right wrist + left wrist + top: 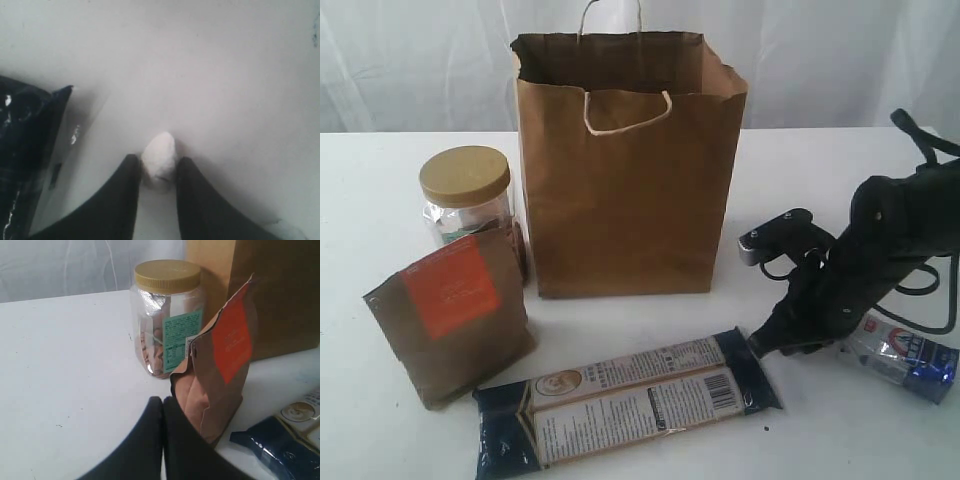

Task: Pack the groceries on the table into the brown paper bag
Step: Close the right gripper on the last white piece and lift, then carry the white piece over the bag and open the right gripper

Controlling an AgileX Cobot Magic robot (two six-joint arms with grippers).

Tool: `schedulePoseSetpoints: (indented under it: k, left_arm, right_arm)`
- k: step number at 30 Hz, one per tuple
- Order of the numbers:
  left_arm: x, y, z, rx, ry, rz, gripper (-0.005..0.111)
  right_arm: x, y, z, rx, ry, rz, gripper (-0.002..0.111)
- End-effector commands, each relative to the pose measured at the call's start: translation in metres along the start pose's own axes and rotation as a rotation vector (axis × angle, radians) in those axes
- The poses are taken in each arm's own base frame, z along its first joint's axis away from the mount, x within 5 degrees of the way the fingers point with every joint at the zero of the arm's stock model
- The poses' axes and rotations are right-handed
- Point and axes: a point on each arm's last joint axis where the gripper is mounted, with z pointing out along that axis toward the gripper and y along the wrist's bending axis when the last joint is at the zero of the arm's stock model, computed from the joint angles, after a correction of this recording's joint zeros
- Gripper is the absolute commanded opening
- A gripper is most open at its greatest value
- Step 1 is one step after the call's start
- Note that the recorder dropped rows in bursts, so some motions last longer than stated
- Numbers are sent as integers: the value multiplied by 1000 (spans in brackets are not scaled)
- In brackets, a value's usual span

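The brown paper bag [625,190] stands open and upright at the back of the table [380,200]. Left of it are the gold-lidded jar [466,195] [167,315] and the brown pouch with the orange label [455,315] [225,370]. The long dark-blue packet [625,400] [25,150] lies flat in front. My right gripper [765,345] [157,162] is down at the table by that packet's right end. It is partly open and closing, and between its fingers shows a small white rounded thing [160,155] that I cannot identify. The small blue-silver packet [905,358] lies just right of it. My left gripper [163,401] is shut and empty beside the pouch.
A white curtain hangs behind the table. The right arm's cables [920,285] trail over the table at the right. The dark-blue packet's end [280,445] lies close to the pouch's base.
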Motion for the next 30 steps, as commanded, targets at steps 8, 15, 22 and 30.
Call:
schedulePoseSetpoints:
  k: [8, 15, 22, 30]
  left_arm:
    - [1, 0, 0, 2, -5, -6, 0]
    - [1, 0, 0, 2, -5, -6, 0]
    - [1, 0, 0, 2, -5, -6, 0]
    - [1, 0, 0, 2, -5, -6, 0]
  right_arm:
    - [-9, -3, -45, 54, -151, -5, 0]
    - [-14, 2, -146, 167, -549, 16, 0]
    - [-1, 10, -235, 296, -986, 17, 0]
    - [-15, 24, -259, 289, -1237, 14, 0]
